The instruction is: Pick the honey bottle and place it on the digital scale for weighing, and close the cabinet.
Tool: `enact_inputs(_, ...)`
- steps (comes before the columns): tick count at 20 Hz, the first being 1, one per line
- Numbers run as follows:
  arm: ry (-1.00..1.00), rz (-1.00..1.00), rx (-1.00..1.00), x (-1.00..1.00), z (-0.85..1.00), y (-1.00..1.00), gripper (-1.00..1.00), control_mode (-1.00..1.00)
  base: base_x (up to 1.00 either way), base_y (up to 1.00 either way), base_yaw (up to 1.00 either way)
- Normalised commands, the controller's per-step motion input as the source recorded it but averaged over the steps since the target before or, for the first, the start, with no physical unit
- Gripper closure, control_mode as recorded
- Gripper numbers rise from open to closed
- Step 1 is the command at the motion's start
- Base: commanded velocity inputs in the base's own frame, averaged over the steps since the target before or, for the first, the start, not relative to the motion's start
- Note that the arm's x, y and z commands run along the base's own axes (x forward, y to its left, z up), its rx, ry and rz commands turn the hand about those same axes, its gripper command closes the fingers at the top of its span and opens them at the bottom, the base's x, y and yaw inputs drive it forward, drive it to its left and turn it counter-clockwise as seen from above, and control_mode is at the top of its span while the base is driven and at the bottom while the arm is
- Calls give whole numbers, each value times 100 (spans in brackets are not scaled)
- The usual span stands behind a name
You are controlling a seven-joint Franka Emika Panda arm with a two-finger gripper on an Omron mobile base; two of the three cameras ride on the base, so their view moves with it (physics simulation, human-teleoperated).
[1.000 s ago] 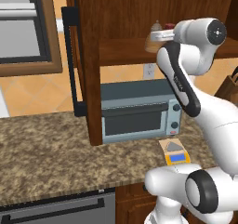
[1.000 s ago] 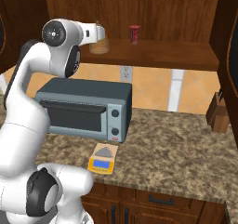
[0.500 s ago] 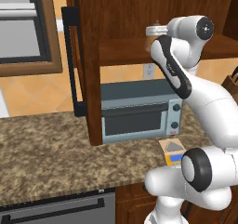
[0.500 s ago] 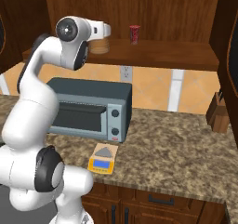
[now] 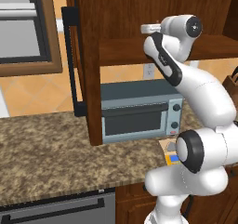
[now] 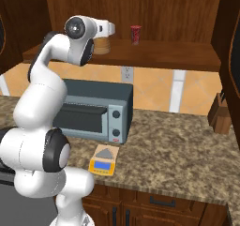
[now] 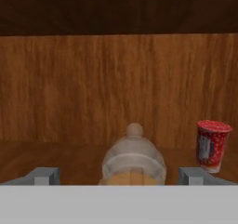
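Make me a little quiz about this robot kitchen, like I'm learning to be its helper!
1. True or false: the honey bottle sits ahead of the gripper fingers on the cabinet shelf.
2. What stands beside the bottle on the shelf?
A. a red can
B. a green mug
C. a banana
3. Fill in: the scale lies on the counter in front of the ____.

Key:
1. True; the fingers stand apart just short of it.
2. A, the red can.
3. Toaster oven.
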Motion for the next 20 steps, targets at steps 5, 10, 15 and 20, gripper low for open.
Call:
enact_inputs(5, 0, 0, 0, 27, -16, -4, -100, -100, 0, 0, 0)
enact_inputs(10, 0, 0, 0, 24, -21, -10, -100, -100, 0, 0, 0)
enact_inputs(15, 0, 0, 0, 37, -8, 0, 100, -100, 0, 0, 0)
enact_inputs(20, 0, 0, 0, 5, -11, 0, 100, -100, 0, 0, 0)
